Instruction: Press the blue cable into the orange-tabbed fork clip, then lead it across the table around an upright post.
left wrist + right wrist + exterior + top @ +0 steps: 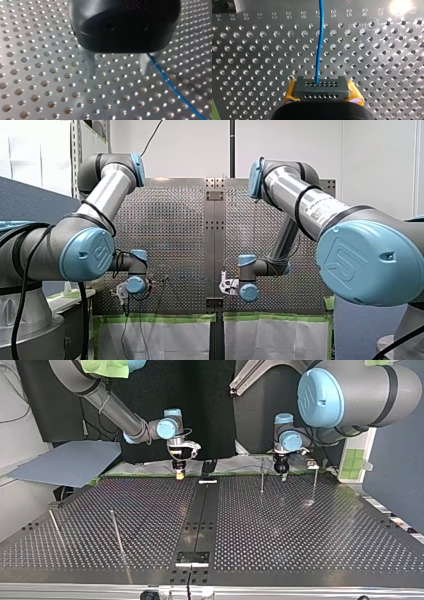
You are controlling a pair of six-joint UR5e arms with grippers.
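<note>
The blue cable [320,45] runs straight over the perforated table [262,50] from the fingertips of my right gripper [322,90]. That gripper has yellow pads [291,91] and is shut on the cable. My left gripper [117,72] hangs just above the plate with its metal fingers [90,65] apart and nothing between them. The cable [170,82] passes beside one finger, outside the gap. In the top view my right gripper [179,471] and my left gripper [282,469] stand at the table's far edge. No orange-tabbed clip shows in any view.
Thin upright posts stand on the table [280,530]: one [262,476] close beside my left gripper, another [315,484] further right, two [116,532] at the top view's near left. A small white piece [207,481] lies at the far middle. A grey sheet [70,462] lies beyond the far left.
</note>
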